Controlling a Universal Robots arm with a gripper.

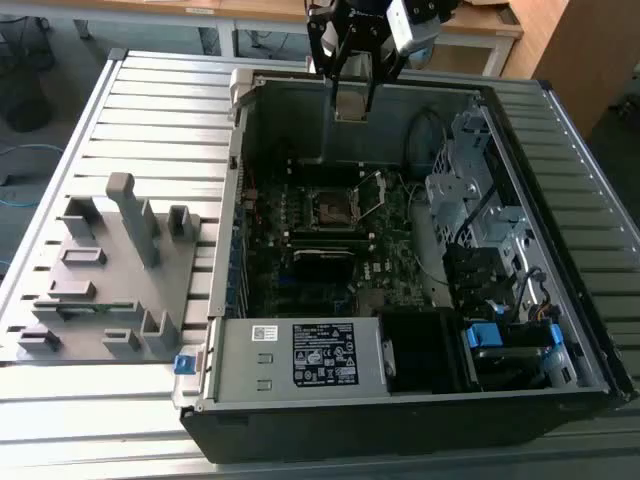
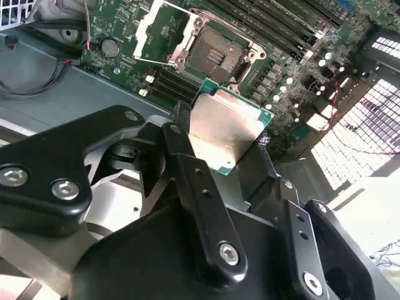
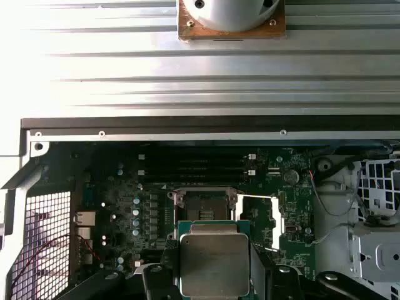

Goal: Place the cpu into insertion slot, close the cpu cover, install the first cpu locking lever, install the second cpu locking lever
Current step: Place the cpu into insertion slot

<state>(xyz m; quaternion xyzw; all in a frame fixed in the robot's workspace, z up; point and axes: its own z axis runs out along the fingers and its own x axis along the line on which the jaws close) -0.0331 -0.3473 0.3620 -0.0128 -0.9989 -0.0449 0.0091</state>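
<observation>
- Cpu [image 2: 228,128] is not yet in its place: the end effector [image 2: 224,142] is closed on two opposite edges of it and holds it flat, silver top up.
- In the exterior view it hangs in the air over the open computer case [image 1: 236,180], well apart from the motherboard [image 2: 275,69] below.
- Under it, the insertion slot [image 2: 215,56] is bare and dark, so the first step looks unfinished.
- Just beside the slot, the cpu cover [image 2: 164,28] is flipped open.
- By this judgement, closing the cover and installing both locking levers are all left to do.
</observation>
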